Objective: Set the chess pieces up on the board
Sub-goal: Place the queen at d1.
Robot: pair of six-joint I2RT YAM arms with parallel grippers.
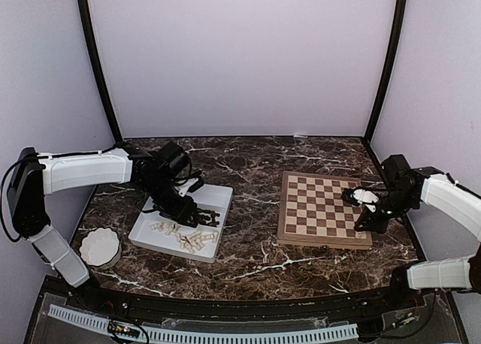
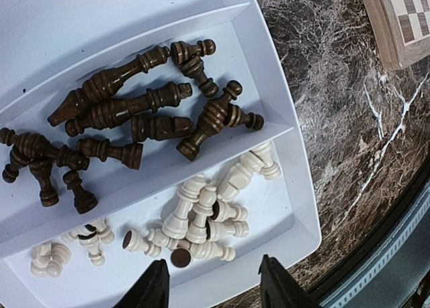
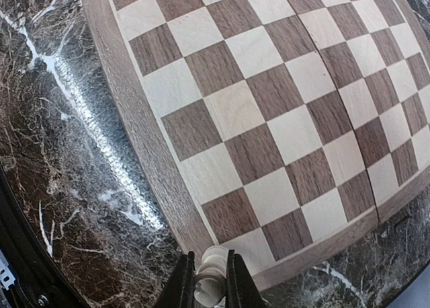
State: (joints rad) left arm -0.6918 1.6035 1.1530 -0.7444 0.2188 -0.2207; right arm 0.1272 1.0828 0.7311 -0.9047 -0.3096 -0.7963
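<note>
We see right gripper (image 3: 208, 276) clamped on a pale piece (image 3: 213, 259), board (image 3: 269, 120) corner just ahead of its tips. Left gripper (image 2: 213, 284) gapes, chess pieces (image 2: 168, 160) heaped in the tray (image 2: 295, 187) ahead of it. We judge them light, hard, slippery (they roll), so pinch the waist.

We see pale lilac walls (image 1: 240, 58) at 9, 12 and 3 o'clock. One black pole (image 1: 96, 58) rises at 10, another (image 1: 388, 58) at 2. Dark marble table (image 1: 255, 261), white veins. Soft even light. White slotted strip (image 1: 203, 334) at 6.

surface: dark marble table (image 1: 255, 171) | on it: white tray (image 1: 218, 195), white scalloped bowl (image 1: 100, 233), chessboard (image 1: 316, 209)
</note>
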